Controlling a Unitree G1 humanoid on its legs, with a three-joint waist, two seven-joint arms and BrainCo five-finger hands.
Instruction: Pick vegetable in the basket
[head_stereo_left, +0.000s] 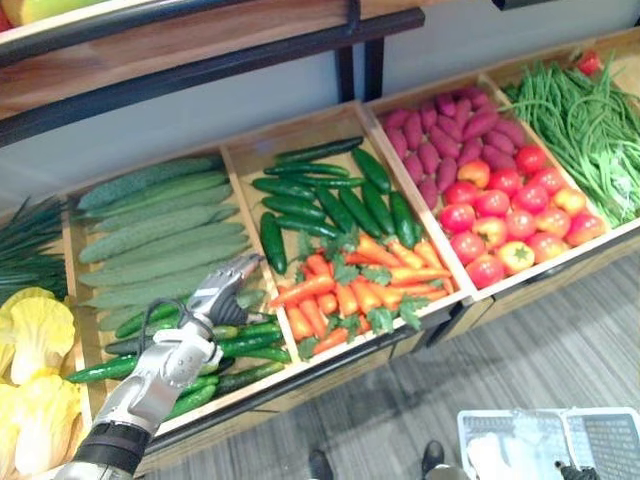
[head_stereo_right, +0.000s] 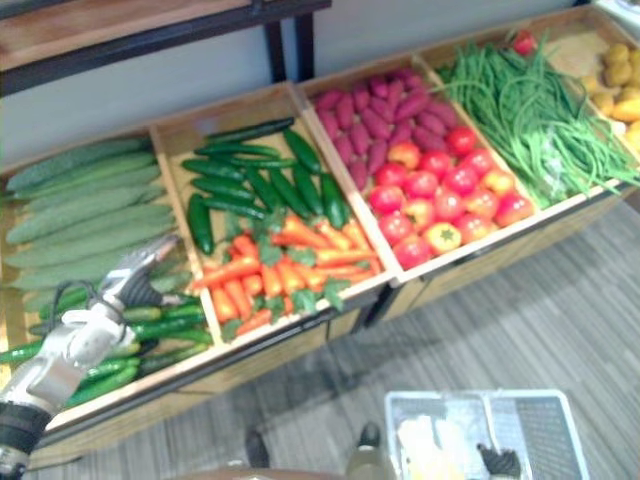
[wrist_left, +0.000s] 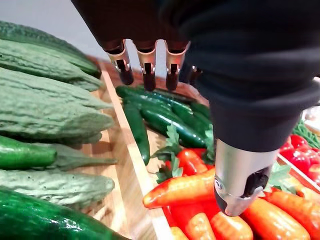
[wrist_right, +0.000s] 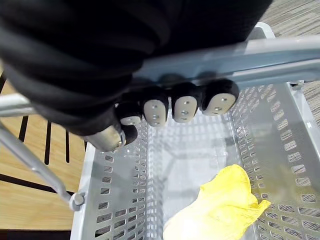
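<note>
Hovering robot hand (head_stereo_left: 215, 298) — over crate divider (wrist_left: 129, 156)

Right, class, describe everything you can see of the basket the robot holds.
The basket looks like pale grey plastic, with walls and floor pierced by rows of slots. A grey bar handle crosses above it, and the right hand has its fingers curled round that. Inside lies one yellow leafy vegetable.
</note>
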